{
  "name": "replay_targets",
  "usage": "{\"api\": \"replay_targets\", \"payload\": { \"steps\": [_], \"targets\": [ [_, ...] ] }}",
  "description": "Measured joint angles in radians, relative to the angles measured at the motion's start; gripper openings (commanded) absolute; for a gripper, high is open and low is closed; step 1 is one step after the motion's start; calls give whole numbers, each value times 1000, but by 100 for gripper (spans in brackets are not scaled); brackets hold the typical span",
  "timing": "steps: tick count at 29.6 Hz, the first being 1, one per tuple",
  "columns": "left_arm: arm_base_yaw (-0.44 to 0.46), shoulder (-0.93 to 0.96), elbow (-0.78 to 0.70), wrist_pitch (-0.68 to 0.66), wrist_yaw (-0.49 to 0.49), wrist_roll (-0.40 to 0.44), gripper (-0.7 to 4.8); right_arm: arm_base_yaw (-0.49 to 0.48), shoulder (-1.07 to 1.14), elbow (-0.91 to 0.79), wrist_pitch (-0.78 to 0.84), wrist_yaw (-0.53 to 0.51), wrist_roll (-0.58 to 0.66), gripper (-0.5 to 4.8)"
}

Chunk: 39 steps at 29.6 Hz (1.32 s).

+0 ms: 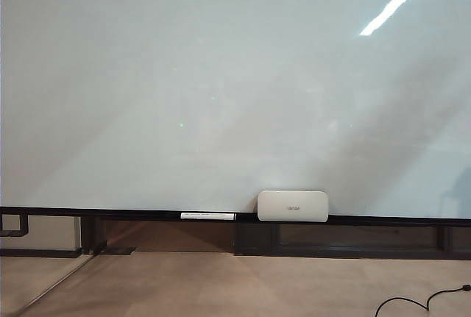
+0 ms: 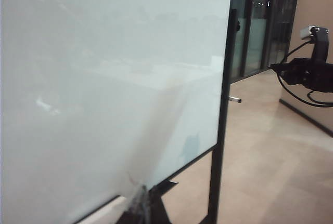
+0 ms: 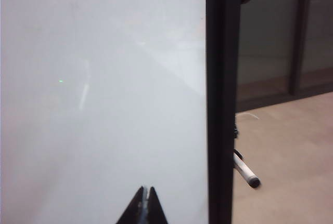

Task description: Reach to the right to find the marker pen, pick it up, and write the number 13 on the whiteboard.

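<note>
The whiteboard point(image 1: 221, 89) fills the exterior view, glossy and pale, with a black rail point(image 1: 132, 213) along its lower edge. No number 13 shows on it. Only part of one gripper appears in the exterior view, at the top left edge. In the right wrist view my right gripper point(image 3: 146, 190) is shut and empty in front of the board point(image 3: 104, 104), near its black side post point(image 3: 221, 104). Just past that post juts the marker pen point(image 3: 244, 171), white with a dark tip. It also shows small in the left wrist view point(image 2: 235, 99). My left gripper point(image 2: 141, 195) is blurred, fingers together, empty, close to the board point(image 2: 104, 78).
A rounded white box point(image 1: 292, 206) and a long thin white stick point(image 1: 208, 216) rest on the rail. A black cable point(image 1: 412, 304) lies on the floor. The right arm point(image 2: 307, 73) with its camera shows beyond the board's post point(image 2: 222, 130). Glass doors point(image 3: 281, 42) stand behind.
</note>
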Motion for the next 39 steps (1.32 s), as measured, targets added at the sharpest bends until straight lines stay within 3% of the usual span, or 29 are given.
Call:
{"api": "replay_targets", "payload": {
  "steps": [3,16,36,39],
  "targets": [
    [-16,37,24,6,3,15,-6,-24,60,6,58,-64,-2,0],
    [-34,96,33,51,29,36,-6,-32,164,194,-125,-242,-129,0],
    [-35,237,33,111,54,52,-6,-137,165,192,-270,-245,-169,0],
    [-35,237,33,114,54,52,-6,-138,165,192,-269,-245,-179,41]
  ]
}}
